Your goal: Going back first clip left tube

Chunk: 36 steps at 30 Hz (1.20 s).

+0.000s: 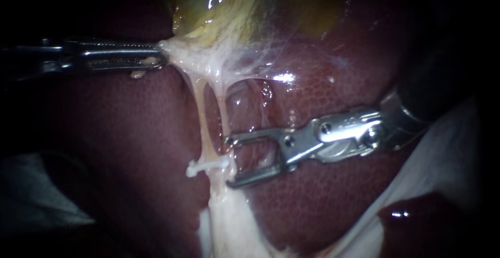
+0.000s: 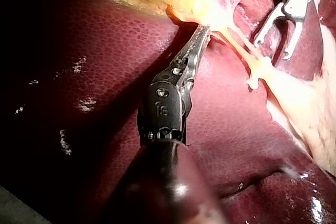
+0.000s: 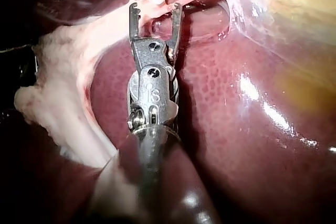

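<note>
The left instrument point(image 1: 161, 60) comes in from 10 o'clock, its end effector pinching the pale tissue point(image 1: 181, 59) just under the gallbladder point(image 1: 224, 8) at 12 o'clock, and that tissue is stretched taut. Two thin tubes run down from it across the liver point(image 1: 338, 75). The left tube point(image 1: 200, 114) carries a white clip point(image 1: 207, 165) at about 7 o'clock. The right instrument point(image 1: 229, 161) enters from 3 o'clock with its end effector spread wide, jaw tips just beside the clip, gripping nothing

A small stamped mark is borne by the slender silver metal left instrument point(image 2: 202, 31) and right instrument point(image 3: 155, 9); no other text is legible.
</note>
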{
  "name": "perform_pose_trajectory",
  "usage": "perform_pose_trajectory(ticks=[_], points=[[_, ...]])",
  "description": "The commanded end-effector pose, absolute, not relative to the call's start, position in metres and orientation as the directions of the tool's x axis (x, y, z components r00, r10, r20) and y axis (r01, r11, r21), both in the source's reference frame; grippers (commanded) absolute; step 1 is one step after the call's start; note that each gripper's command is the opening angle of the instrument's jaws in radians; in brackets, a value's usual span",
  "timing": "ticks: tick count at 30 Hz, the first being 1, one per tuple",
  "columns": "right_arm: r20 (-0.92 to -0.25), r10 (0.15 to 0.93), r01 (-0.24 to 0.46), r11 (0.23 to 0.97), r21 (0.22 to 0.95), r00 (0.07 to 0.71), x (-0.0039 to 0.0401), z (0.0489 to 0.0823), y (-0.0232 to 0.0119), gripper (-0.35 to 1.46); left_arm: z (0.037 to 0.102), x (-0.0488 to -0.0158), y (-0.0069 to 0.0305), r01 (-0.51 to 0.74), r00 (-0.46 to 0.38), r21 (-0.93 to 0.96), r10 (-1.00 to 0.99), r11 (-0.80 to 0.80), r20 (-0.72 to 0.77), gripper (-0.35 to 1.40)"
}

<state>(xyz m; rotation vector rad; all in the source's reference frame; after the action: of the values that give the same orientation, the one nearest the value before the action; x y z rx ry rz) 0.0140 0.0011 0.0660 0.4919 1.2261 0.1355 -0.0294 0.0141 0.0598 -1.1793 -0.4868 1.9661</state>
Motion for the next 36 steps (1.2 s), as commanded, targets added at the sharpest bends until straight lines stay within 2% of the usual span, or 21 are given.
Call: perform_pose_trajectory(ticks=[1,7,10,15,21,29,36], points=[[-0.872,0.350,0.159,0.893,0.421,0.344,0.0134,0.0655,0.0013,0.50,0.0599,-0.0294,0.0141,-0.422,-0.268,-0.656,0.777,-0.626,-0.569,-0.35],[-0.876,0.294,0.131,0.921,0.366,0.383,0.0099,0.0634,0.0024,0.50,0.0600,-0.0293,0.0140,-0.422,-0.271,-0.655,0.777,-0.626,-0.568,-0.35],[-0.860,0.300,0.109,0.921,0.373,0.412,0.0082,0.0627,0.0026,0.50,0.0600,-0.0293,0.0140,-0.422,-0.271,-0.655,0.777,-0.626,-0.568,-0.35],[-0.853,0.304,0.088,0.924,0.373,0.425,0.0064,0.0619,0.0032,0.50,0.0601,-0.0293,0.0140,-0.422,-0.271,-0.655,0.777,-0.627,-0.568,-0.35],[-0.852,0.307,0.086,0.923,0.376,0.425,0.0056,0.0616,0.0035,0.50,0.0606,-0.0297,0.0136,-0.427,-0.271,-0.654,0.779,-0.624,-0.566,-0.35],[-0.852,0.306,0.088,0.923,0.376,0.425,0.0053,0.0616,0.0035,0.50,0.0643,-0.0324,0.0117,-0.418,-0.294,-0.664,0.784,-0.620,-0.547,-0.35],[-0.852,0.306,0.089,0.923,0.376,0.425,0.0050,0.0615,0.0034,0.50,0.0656,-0.0339,0.0115,-0.410,-0.300,-0.664,0.780,-0.625,-0.549,-0.35]])
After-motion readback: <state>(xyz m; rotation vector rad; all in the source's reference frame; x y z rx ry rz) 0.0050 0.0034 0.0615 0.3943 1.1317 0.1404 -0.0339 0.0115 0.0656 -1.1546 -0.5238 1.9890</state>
